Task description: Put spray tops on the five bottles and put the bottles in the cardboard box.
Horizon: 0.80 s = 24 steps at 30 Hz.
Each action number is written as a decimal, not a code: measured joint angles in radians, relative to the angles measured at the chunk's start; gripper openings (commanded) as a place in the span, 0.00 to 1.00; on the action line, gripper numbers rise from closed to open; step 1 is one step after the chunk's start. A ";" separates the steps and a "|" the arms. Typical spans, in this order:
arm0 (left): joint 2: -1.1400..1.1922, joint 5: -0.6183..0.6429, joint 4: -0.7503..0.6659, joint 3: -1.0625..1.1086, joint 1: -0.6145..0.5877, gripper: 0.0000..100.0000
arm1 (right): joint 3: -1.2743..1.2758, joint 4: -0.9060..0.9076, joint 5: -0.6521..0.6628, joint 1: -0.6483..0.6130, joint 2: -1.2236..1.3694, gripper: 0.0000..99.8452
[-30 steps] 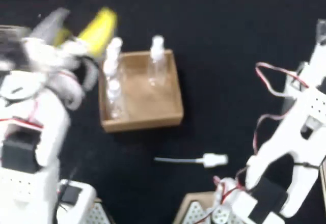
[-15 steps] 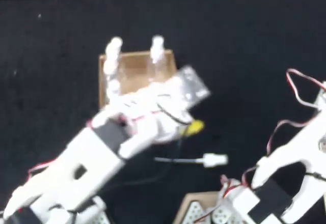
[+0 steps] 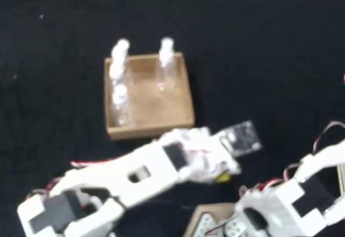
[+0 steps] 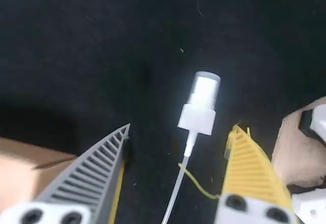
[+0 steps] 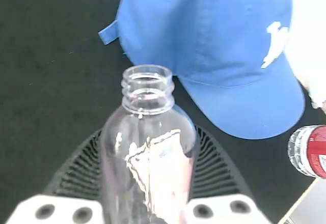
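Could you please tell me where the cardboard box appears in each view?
High view: cardboard box left of centre, beyond the yellow finger.
Left wrist view: its corner beside the grey finger.
Right wrist view: an uncapped bottle and blue cap instead.
Shared landmark: that yellow finger.

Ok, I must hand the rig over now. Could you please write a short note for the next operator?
The left gripper has its jaws open on either side of the loose spray top, which lies on the table near the cardboard box.
The right gripper is shut on an uncapped bottle.
Done: four capped bottles, as far as I can count, stand in the box.
Left: grasp the spray top, fit it on the held bottle, and place that bottle in the box.
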 measured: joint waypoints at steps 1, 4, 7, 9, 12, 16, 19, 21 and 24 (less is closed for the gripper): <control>0.031 0.000 -0.018 -0.002 0.006 0.27 | -0.011 0.000 0.000 0.006 0.009 0.01; 0.121 0.000 -0.032 -0.035 0.014 0.27 | -0.023 0.000 0.000 0.011 0.035 0.01; 0.190 0.000 -0.032 -0.091 0.017 0.27 | -0.023 0.000 0.020 0.011 0.054 0.01; 0.230 0.000 -0.032 -0.126 0.021 0.27 | -0.023 0.000 0.029 0.011 0.066 0.01; 0.282 0.000 0.014 -0.190 0.049 0.27 | -0.023 0.000 0.037 0.011 0.081 0.01; 0.344 0.000 0.164 -0.324 0.074 0.27 | -0.023 0.000 0.037 0.011 0.086 0.01; 0.411 0.002 0.285 -0.451 0.069 0.27 | -0.023 0.000 0.037 0.011 0.086 0.01; 0.463 0.002 0.350 -0.531 0.069 0.27 | -0.023 0.000 0.037 0.011 0.086 0.01; 0.531 0.003 0.408 -0.612 0.071 0.27 | -0.023 0.000 0.037 0.011 0.086 0.01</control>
